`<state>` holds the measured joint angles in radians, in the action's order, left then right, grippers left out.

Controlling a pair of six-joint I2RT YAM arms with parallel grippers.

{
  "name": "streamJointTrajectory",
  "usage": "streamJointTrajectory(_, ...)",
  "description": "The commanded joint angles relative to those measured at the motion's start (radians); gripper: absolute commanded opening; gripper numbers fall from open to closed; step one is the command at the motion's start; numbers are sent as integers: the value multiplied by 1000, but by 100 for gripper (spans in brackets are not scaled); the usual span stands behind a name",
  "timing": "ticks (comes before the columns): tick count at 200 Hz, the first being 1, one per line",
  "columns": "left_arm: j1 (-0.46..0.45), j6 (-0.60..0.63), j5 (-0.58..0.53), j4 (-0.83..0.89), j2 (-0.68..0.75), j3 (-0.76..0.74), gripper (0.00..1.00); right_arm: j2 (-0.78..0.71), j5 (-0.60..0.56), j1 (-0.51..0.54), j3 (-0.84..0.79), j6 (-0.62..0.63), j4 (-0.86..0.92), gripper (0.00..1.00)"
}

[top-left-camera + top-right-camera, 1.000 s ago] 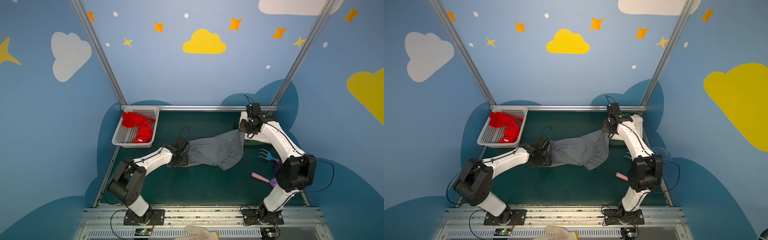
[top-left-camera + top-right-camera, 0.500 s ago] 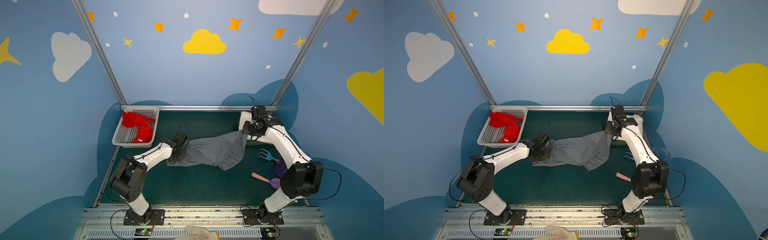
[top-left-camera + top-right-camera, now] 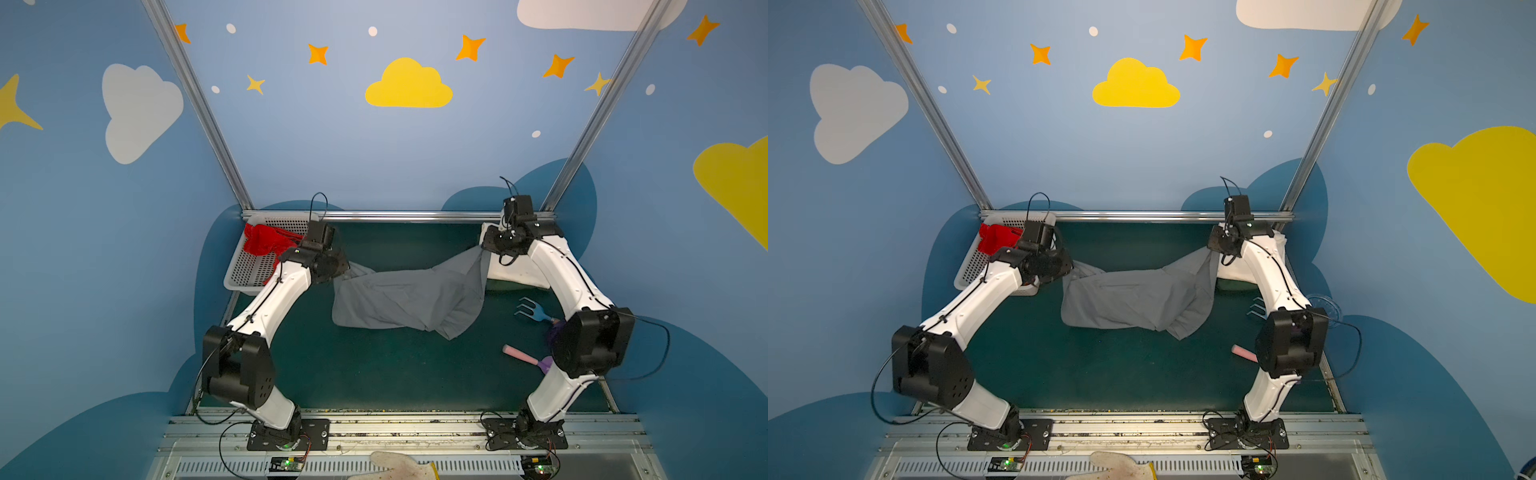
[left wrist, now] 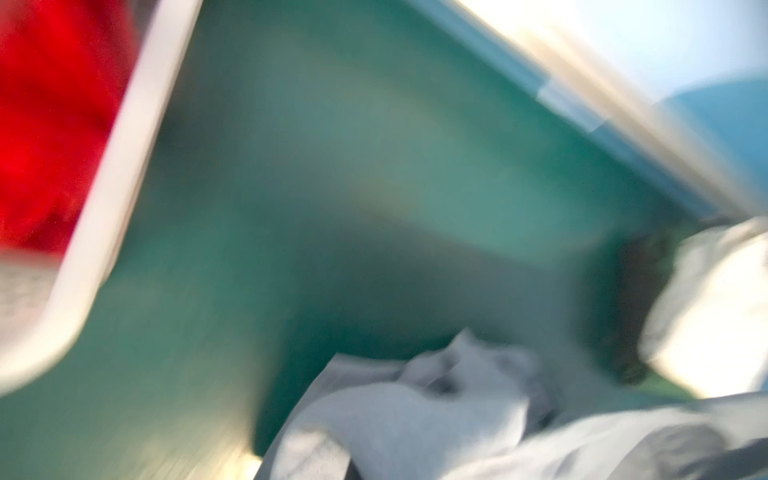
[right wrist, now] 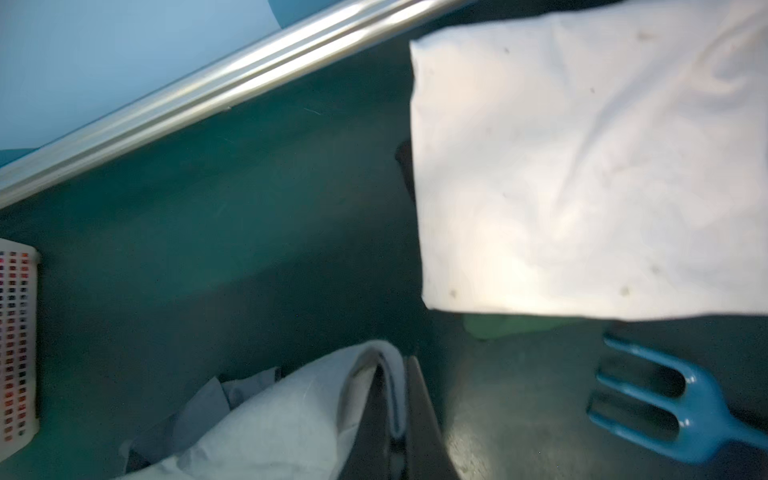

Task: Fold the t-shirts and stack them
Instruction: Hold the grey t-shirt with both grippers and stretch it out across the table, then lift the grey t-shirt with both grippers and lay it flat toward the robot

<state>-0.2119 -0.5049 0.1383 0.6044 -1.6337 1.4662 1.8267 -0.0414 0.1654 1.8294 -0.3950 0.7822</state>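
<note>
The slate grey t-shirt [image 3: 409,297] [image 3: 1133,297] hangs stretched between my two grippers above the green mat, sagging in the middle. My left gripper [image 3: 347,270] [image 3: 1073,266] is shut on its left end, beside the basket. My right gripper [image 3: 484,248] [image 5: 397,415] is shut on its right end, a fold of grey cloth [image 5: 291,419] pinched between the fingers. The left wrist view is blurred and shows bunched grey cloth [image 4: 415,415]. The cream-white t-shirt [image 3: 515,272] [image 5: 582,166] lies folded at the back right under my right arm. The red t-shirt [image 3: 266,243] [image 3: 996,239] is crumpled in the basket.
A white perforated basket [image 3: 249,276] [image 3: 969,272] stands at the back left. A blue toy fork [image 3: 534,311] [image 5: 665,407] and a pink-handled tool [image 3: 519,355] lie on the mat near my right arm. A metal rail [image 3: 399,216] runs along the back edge.
My left gripper has shut on the grey t-shirt's left end and lifted it up and back toward the basket. The right gripper rose slightly, so the shirt now hangs between them.
</note>
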Motion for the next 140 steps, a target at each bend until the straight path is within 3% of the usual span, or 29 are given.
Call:
streamJointTrajectory(1,28,-3,67,0,-116,220,4,96,14,-13,249,52,32,0)
streamJointTrajectory(24,77,-5,185,158,-280,602,4,260,7,-35,676,56,210,0)
streamJointTrajectory(39,86,18,163,278,-334,834,4,301,2,-38,881,74,264,0)
streamJointTrajectory(52,85,45,149,346,-335,954,4,257,-3,-37,901,89,241,0)
streamJointTrajectory(66,85,74,134,379,-288,967,4,150,-15,-35,793,95,189,0)
streamJointTrajectory(83,83,85,118,332,-160,786,4,-35,-35,-27,520,106,96,0)
streamJointTrajectory(114,55,20,122,12,202,92,4,-453,-58,-14,-164,34,-133,0)
streamJointTrajectory(140,24,-51,23,-81,446,-359,4,-762,-122,16,-617,-27,-187,0)
